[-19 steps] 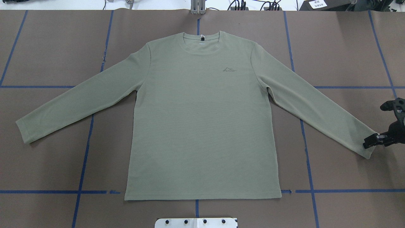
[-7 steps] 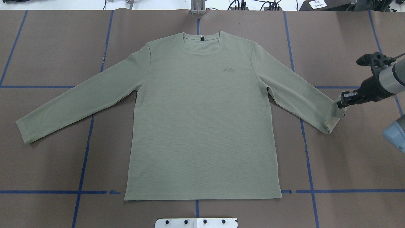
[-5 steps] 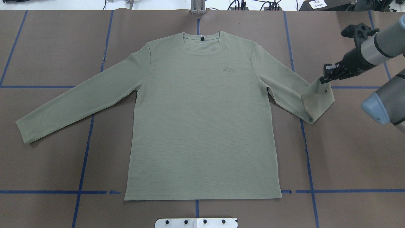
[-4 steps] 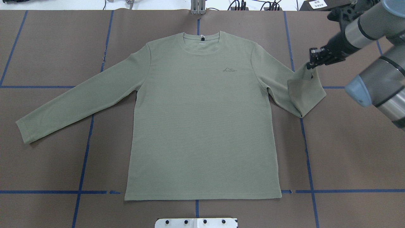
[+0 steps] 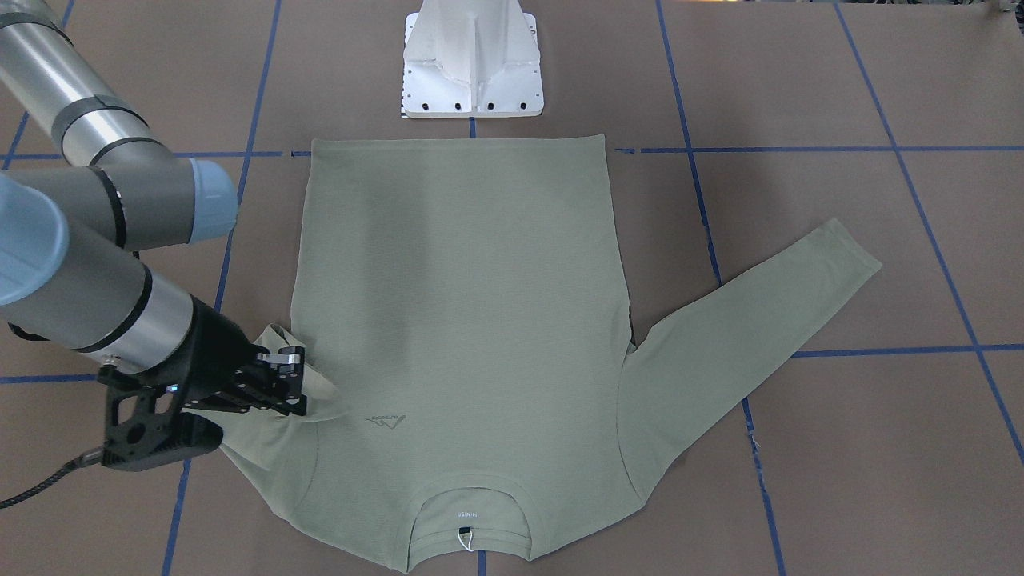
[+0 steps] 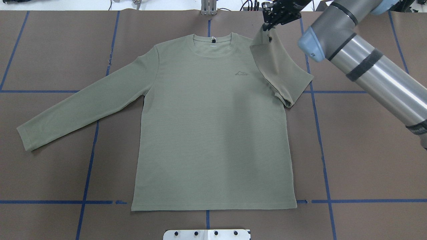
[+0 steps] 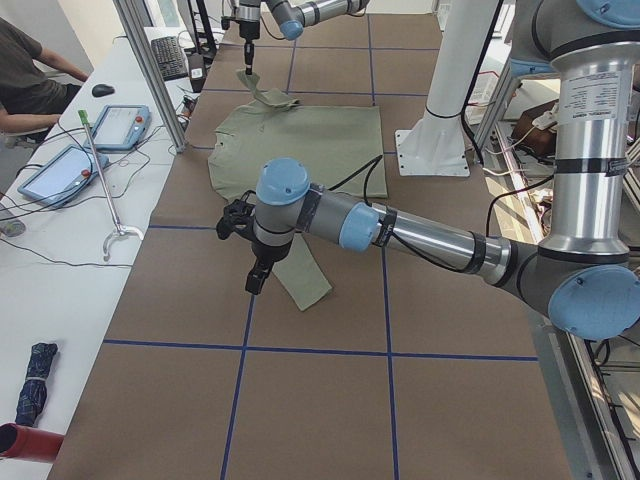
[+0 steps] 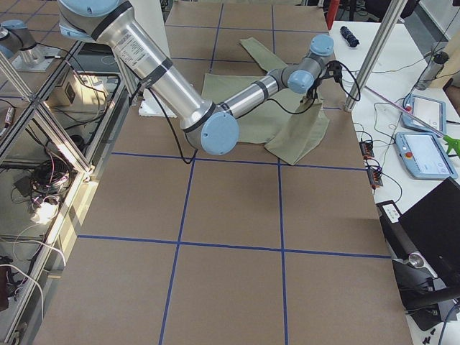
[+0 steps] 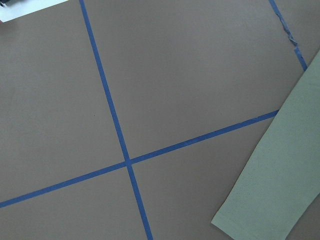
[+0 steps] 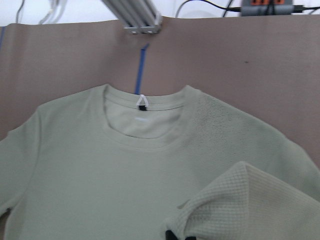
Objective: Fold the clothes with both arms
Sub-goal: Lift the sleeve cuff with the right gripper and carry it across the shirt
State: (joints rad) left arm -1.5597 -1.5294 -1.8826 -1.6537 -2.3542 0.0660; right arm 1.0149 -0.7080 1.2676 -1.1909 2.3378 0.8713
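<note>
Sage-green shirt lay flat and face up at the middle of the brown-papered table, collar away from the robot; outstretched sleeve lay flat on the paper; folded sleeve was doubled back over its shoulder, cuff lifted and pinched in the right gripper beside the collar; left gripper hung above the outstretched sleeve's cuff, open or closed could not be told.

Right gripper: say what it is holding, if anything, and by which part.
The right gripper is shut on the shirt, pinching it by the cuff of one sleeve. The cuff is lifted, and the sleeve hangs doubled back over the shoulder.
</note>
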